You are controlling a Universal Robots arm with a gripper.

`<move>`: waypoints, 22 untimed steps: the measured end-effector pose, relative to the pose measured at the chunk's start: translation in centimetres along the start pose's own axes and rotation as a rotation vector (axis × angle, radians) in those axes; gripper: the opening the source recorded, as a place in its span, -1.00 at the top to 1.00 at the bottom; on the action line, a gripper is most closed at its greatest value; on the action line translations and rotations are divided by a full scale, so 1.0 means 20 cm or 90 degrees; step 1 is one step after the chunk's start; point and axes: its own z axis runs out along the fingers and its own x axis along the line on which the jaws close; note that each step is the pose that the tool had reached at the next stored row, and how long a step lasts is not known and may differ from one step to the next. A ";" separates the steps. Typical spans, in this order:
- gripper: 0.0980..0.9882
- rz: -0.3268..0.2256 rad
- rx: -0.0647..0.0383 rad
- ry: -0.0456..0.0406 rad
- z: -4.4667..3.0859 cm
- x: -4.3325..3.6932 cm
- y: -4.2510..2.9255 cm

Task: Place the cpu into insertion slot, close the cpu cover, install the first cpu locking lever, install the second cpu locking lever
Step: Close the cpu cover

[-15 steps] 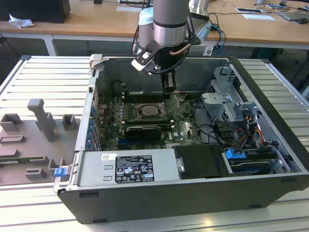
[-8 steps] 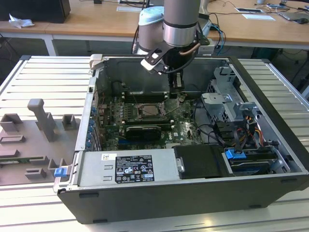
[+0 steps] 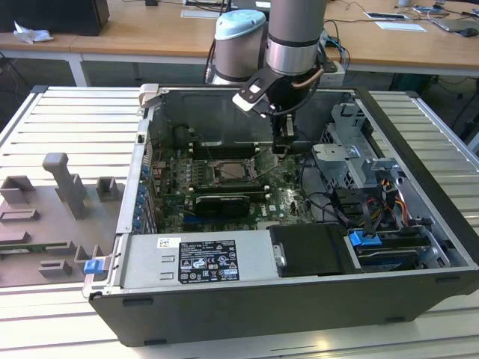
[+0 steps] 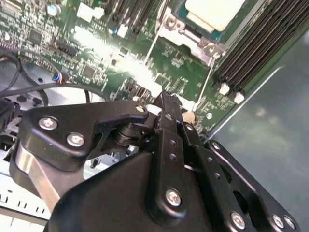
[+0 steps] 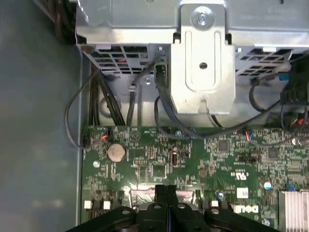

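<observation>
Exterior view raised, off one side of the open computer case (image 3: pixel 247 314), angled down into it, both wrist views close over the motherboard (image 5: pixel 159 159) (image 4: pixel 169 53), looking past the gripper (image 5: pixel 166 189), sharing the green board

Table (image 3: pixel 67 112): pale ribbed metal top | centre: open computer case (image 3: pixel 299 314) lies on its side, dark walls down on the ribs | exterior view's left: grey fixture plate (image 3: pixel 30 224) with moulded blocks, just beside the case | small blue clip (image 3: pixel 93 265) at the plate's edge, right by the case
</observation>
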 end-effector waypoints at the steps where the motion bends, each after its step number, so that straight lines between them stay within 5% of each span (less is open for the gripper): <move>1: 0.98 0.000 0.000 0.0000 0.002 0.001 0.011; 8: 0.98 0.000 0.001 0.0000 0.013 0.001 0.067; 16: 0.98 0.000 0.003 0.0002 0.055 0.001 0.082; 22: 0.98 0.000 0.015 0.0002 0.050 0.001 0.065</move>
